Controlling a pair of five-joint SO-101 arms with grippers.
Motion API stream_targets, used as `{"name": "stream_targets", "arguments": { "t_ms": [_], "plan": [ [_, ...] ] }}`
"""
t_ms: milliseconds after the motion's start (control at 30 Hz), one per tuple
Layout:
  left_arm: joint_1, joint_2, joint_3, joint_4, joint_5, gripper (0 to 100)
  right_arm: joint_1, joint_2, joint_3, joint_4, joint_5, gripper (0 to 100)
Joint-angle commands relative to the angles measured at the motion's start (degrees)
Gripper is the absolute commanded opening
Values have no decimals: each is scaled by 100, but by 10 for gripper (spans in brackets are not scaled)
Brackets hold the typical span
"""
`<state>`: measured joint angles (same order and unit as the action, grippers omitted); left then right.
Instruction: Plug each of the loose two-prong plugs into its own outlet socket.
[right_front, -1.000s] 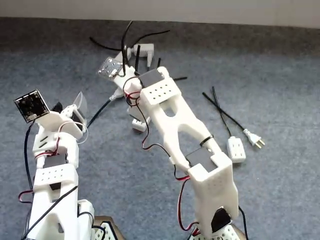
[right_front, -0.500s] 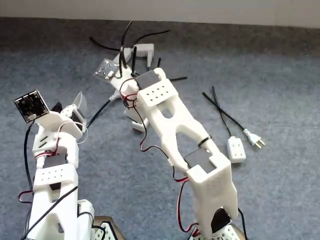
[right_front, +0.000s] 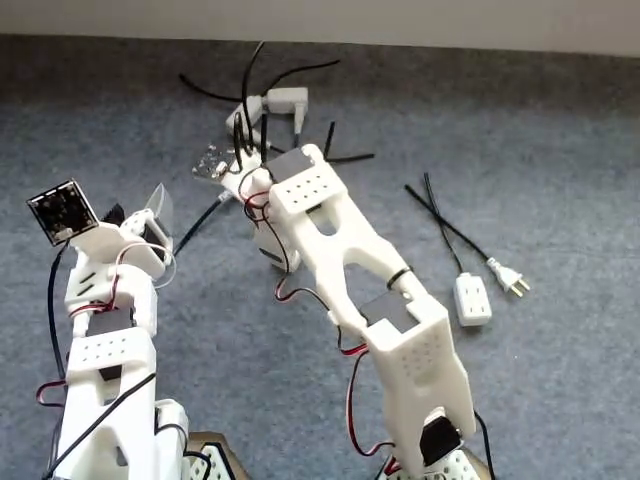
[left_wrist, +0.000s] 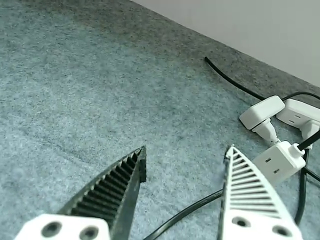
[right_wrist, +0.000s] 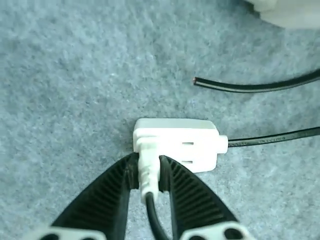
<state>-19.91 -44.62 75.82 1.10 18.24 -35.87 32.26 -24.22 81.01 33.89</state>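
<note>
Nearest to me, the left gripper (left_wrist: 186, 152) hangs over bare carpet with its jaws spread wide and nothing between them. It has no part in the work at this moment.

A little farther, on the right side of the high view, a loose plug (right_front: 508, 277) lies on its side just beside a second socket (right_front: 472, 299). The two are near but not joined, so I judge this pair is not yet done.

Farther out, near the middle, is the step in hand. The right gripper (right_wrist: 148, 161) is closed narrow on a white plug (right_wrist: 148, 182), and the plug's front is at the slotted face of the outlet socket (right_wrist: 185, 142), which lies flat. I cannot tell whether the prongs are fully inside. I think the next move calls for a straight, firm push along the plug's axis. The socket is light and may slide on the carpet, so the push must stay straight. Only after that should the jaws open.

Beyond this, a third socket (right_front: 285, 100) lies among black cables.

The surface is a grey-blue carpet (right_front: 560, 150) with a short, rough pile. At the far edge it meets a plain pale wall (right_front: 400, 20).
</note>
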Motion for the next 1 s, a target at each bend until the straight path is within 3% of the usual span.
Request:
{"name": "stream_targets", "arguments": {
  "t_ms": [0, 300, 567, 800, 967],
  "plan": [
    [119, -31, -31, -18, 44, 252, -22, -101, -40, 57, 79, 7],
    [119, -22, -31, -18, 44, 252, 145, 541, -75, -57, 0, 7],
    [119, -22, -31, -18, 44, 252, 268, 523, -154, -409, -949, 9],
    [119, -22, -31, -18, 44, 252, 505, 251, -1077, 75, -1916, 13],
    [119, -22, -31, -18, 44, 252, 576, 207, -1675, 479, -2409, 150]
  ]
}}
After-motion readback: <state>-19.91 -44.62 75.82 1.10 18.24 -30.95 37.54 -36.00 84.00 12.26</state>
